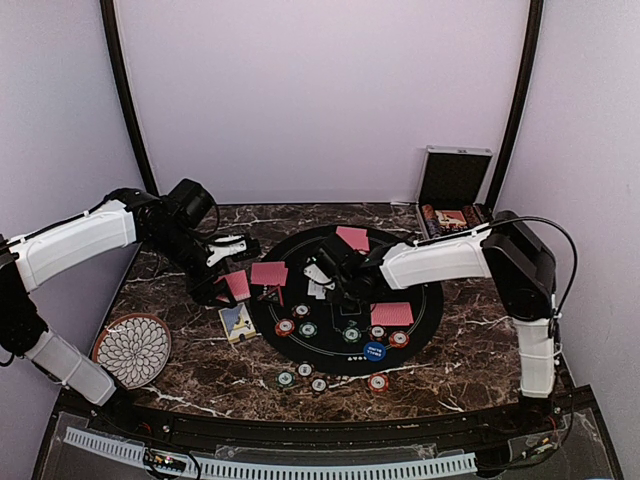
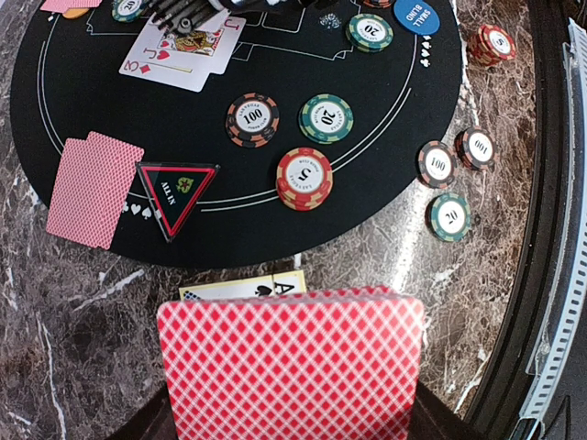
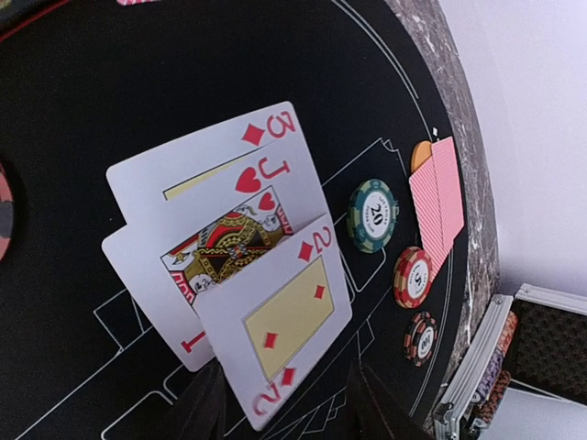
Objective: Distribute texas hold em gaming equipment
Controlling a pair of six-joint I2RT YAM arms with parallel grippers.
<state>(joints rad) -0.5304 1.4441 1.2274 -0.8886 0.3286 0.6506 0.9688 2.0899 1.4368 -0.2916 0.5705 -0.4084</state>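
Note:
My left gripper (image 1: 228,283) is shut on a deck of red-backed cards (image 2: 289,367), held above the marble just off the left edge of the black mat (image 2: 229,238). My right gripper (image 3: 289,408) is over the mat's middle with its fingers (image 3: 197,403) wide apart. Between them lies the near end of a face-up 2 of diamonds (image 3: 280,316), which overlaps a jack of hearts (image 3: 220,238) and a 3 of diamonds (image 3: 197,165). Pairs of red-backed cards (image 1: 268,273) (image 1: 392,314) (image 1: 352,238) lie on the mat. Poker chips (image 1: 308,329) and a blue button (image 1: 375,351) sit at its near side.
A face-up ace of spades (image 2: 248,289) lies on the marble under the held deck. A black triangular all-in marker (image 2: 177,194) is on the mat's left. Several chips (image 1: 304,377) lie on the marble near the front. The flower-patterned plate (image 1: 132,349) is front left, and the open chip case (image 1: 452,195) is back right.

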